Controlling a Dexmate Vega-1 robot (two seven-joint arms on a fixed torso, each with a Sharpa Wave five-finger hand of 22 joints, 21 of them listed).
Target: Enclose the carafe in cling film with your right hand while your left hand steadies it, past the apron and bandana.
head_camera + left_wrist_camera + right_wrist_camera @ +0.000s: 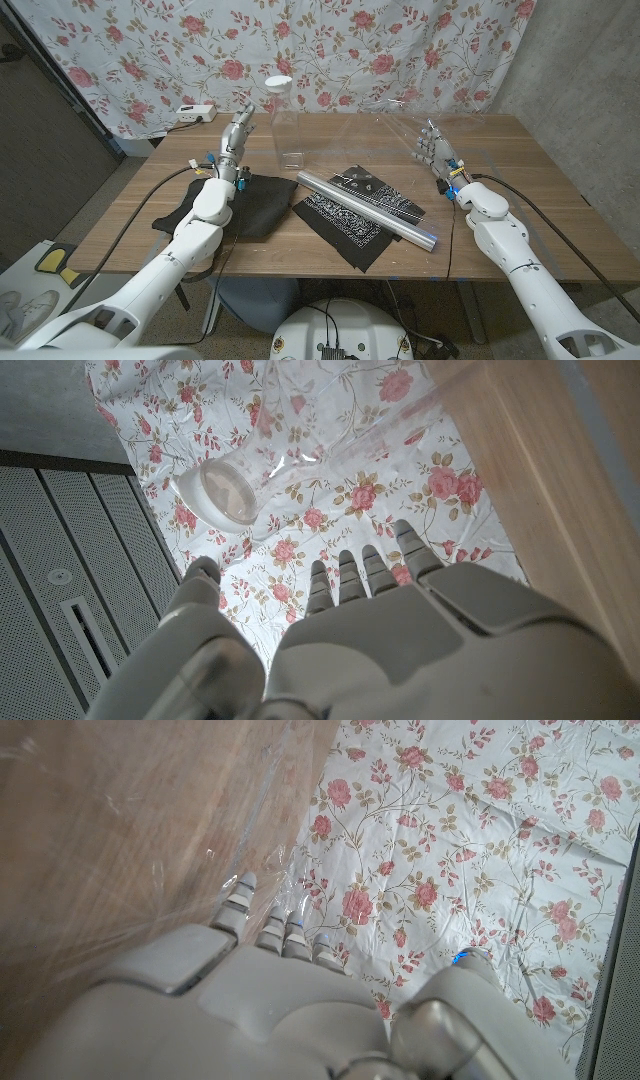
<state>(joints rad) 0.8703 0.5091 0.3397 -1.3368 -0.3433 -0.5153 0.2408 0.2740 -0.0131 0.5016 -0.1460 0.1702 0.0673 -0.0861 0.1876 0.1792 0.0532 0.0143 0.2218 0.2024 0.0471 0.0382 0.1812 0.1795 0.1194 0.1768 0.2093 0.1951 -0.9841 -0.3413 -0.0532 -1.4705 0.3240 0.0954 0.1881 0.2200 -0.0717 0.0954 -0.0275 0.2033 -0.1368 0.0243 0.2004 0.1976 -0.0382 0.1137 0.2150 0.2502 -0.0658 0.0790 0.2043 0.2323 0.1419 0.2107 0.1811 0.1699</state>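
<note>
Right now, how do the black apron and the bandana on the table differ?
The apron is plain black, while the bandana is black with a white paisley print. The apron lies bunched under the left arm, on the robot's left side; the bandana lies spread flat near the table's middle. The cling film roll lies across the bandana, not the apron. Both are dark cloths lying in front of the carafe.

Head camera overlooks the table point(520, 200); wrist cameras face floral curtain point(340, 510).

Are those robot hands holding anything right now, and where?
Whether the right hand holds the cling film is unclear. The left hand is beside the carafe, not touching it.
</note>
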